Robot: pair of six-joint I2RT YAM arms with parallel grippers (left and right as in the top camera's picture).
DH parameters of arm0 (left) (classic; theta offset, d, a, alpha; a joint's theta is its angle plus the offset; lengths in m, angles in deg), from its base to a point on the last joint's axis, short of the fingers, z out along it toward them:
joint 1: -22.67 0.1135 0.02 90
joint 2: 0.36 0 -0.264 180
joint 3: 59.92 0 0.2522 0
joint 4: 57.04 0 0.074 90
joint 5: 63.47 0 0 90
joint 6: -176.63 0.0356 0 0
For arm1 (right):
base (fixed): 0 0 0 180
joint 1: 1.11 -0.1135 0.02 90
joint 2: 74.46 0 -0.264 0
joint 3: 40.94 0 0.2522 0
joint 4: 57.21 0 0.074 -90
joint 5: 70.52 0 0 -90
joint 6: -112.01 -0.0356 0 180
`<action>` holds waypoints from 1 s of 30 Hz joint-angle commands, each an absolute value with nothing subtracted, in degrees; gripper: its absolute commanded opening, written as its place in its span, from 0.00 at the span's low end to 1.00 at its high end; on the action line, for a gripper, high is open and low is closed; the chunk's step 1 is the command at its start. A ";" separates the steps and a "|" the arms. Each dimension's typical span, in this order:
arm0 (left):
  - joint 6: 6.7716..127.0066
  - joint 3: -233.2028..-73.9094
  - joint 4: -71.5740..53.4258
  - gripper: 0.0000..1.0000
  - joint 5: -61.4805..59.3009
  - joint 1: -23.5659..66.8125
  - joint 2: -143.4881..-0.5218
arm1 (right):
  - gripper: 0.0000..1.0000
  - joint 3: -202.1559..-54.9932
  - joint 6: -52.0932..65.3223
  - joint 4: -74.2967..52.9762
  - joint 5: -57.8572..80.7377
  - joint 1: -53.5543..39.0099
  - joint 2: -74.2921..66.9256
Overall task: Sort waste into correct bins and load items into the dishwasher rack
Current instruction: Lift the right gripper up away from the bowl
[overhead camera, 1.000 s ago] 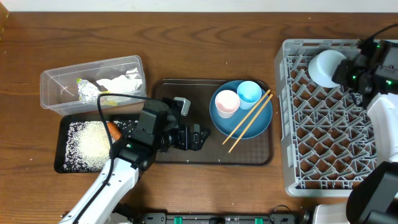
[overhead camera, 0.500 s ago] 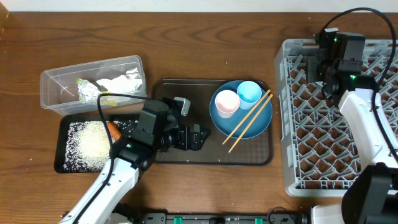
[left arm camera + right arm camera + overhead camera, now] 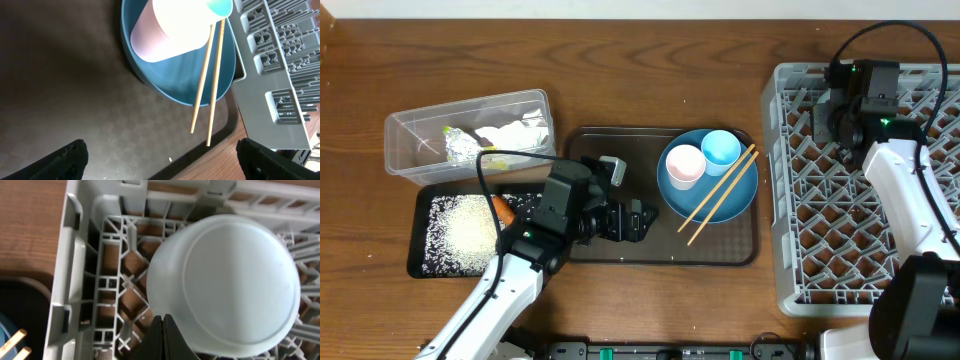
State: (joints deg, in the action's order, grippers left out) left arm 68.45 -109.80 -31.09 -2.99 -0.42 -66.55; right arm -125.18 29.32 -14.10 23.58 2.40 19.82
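- Pale bowl (image 3: 225,285): it sits upside down in the far left corner of the grey dishwasher rack (image 3: 75,280), base upward, among the pegs. My own arm hides it from the overhead camera.
- My right tool (image 3: 162,330): clenched, fingers pressed together and grasping nothing. Its tips lie just beside the bowl's wall, and I cannot tell whether they touch it.
- Blue plate (image 3: 740,198): it rests at the right end of the dark brown serving tray (image 3: 660,245), near the rack's left wall.
- Pink cup (image 3: 684,165) and light blue cup (image 3: 720,147): both stand on the plate, side by side and mouths up.
- Wooden chopsticks (image 3: 718,195): they lie slantwise across the plate, their lower ends over its near rim.
- My left tool (image 3: 638,221): released, fingers (image 3: 70,155) spread wide and empty. It is low over the bare middle of the serving tray, pointing at the plate.
- Clear tub (image 3: 410,140): it stands at the left on the tabletop (image 3: 650,70) and holds the white tissue (image 3: 510,135), the foil ball (image 3: 463,148) and the yellow-green wrapper (image 3: 451,131).
- Black tray (image 3: 425,262): it lies just in front of the tub and holds the white rice (image 3: 465,235), with the orange carrot (image 3: 503,210) at its right.
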 commanded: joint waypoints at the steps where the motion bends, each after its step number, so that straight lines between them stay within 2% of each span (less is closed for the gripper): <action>1: 68.76 -110.67 -31.12 0.98 -2.34 -0.40 -65.83 | 0.01 -126.16 27.14 -12.77 24.67 2.31 19.85; 10: 68.76 -110.67 -31.09 0.98 -2.34 -0.40 -65.83 | 0.01 -126.16 22.85 -9.86 30.03 4.24 19.85; 30: 68.76 -110.67 -31.09 0.98 -2.31 -0.40 -65.83 | 0.01 -126.16 20.32 -8.18 27.36 8.37 19.87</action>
State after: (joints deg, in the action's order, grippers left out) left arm 68.45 -109.80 -31.09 -2.99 -0.42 -66.55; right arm -125.18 21.35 -7.74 27.69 7.30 19.82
